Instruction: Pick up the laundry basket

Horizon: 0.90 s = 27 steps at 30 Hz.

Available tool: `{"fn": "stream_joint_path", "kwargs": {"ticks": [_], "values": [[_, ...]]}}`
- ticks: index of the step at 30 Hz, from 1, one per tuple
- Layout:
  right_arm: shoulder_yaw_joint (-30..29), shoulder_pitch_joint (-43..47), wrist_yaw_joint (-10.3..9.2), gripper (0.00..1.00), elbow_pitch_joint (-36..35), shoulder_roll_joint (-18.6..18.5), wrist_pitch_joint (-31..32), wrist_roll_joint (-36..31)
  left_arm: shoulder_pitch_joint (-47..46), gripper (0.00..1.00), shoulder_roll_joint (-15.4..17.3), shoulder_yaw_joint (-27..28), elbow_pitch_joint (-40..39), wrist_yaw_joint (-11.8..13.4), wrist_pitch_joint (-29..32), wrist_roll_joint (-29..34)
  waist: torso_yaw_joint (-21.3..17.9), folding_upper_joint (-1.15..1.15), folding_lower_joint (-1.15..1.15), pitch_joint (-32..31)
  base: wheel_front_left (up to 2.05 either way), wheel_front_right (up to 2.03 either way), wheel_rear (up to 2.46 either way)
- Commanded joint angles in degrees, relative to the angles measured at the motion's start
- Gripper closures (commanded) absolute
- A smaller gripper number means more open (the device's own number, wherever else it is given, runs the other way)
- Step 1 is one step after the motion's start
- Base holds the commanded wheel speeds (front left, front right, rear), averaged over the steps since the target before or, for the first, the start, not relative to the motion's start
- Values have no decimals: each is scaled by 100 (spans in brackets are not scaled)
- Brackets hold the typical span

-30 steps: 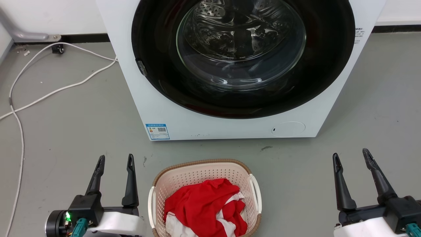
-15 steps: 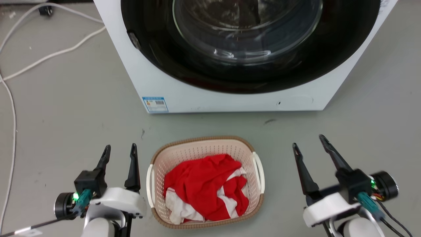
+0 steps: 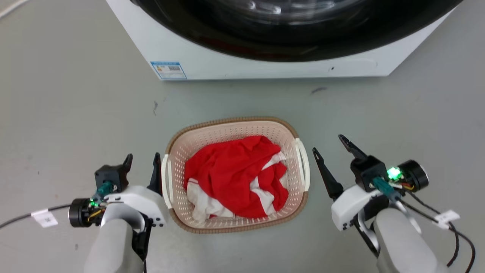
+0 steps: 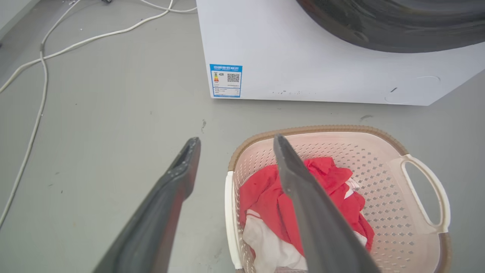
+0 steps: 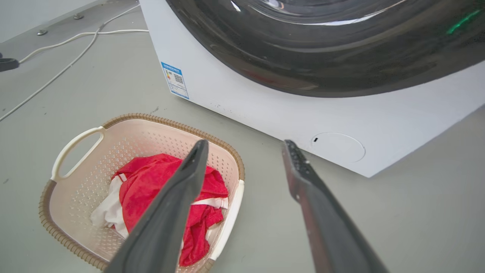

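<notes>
Now the head camera has tilted down, so the whole picture has shifted; I do not count that as a move of the things. Measured against the basket, though, both arms have come closer.

Nearest to me, the left gripper (image 3: 143,156) is fully open and holds nothing. Its inner finger stands just beside the left handle (image 3: 165,182); I cannot tell if it touches. The right gripper (image 3: 327,144) is spread wide and also empty. It has turned inward and is now near the right handle (image 3: 303,163), with a strip of bare floor between them.

The laundry basket (image 3: 235,120) sits on the grey floor between the two grippers, with red and white clothes (image 3: 235,174) piled inside. It is not yet grasped. I judge this to be the approach step: each gripper must reach its handle before a lift.

The head view gives me the sideways gaps. In the left wrist view the inner finger of the left gripper (image 4: 237,138) crosses over the basket rim (image 4: 314,129), which suggests it is above the handle, not level with it. The right wrist view puts the right gripper (image 5: 245,142) with one finger across the clothes and the other over open floor.

Farther away stands the washing machine (image 3: 265,70). The right wrist view adds a round cover (image 5: 338,147) low on its front, and the left wrist view adds a white cable (image 4: 41,76) on the floor beside it.
</notes>
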Motion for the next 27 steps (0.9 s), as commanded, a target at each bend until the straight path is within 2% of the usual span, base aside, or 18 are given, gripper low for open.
{"fn": "stream_joint_path", "kwargs": {"ticks": [1, 12, 27], "values": [[24, -138, -4, 0, 91, -33, -13, 16, -112, 0, 22, -3, 73, -9, -16, 17, -2, 0, -1, 247, 0, 0, 0], [421, -1169, -4, 0, 1509, -116, -14, 149, -1062, 0, 175, -142, 1447, -56, -16, 33, 48, 0, -1, 1044, 0, 0, 0], [698, -2133, -4, 0, 2964, -154, -14, 226, -1763, 0, 35, -410, 2364, -97, -16, -116, 281, 0, -1, 1831, 0, 0, 0]]}}
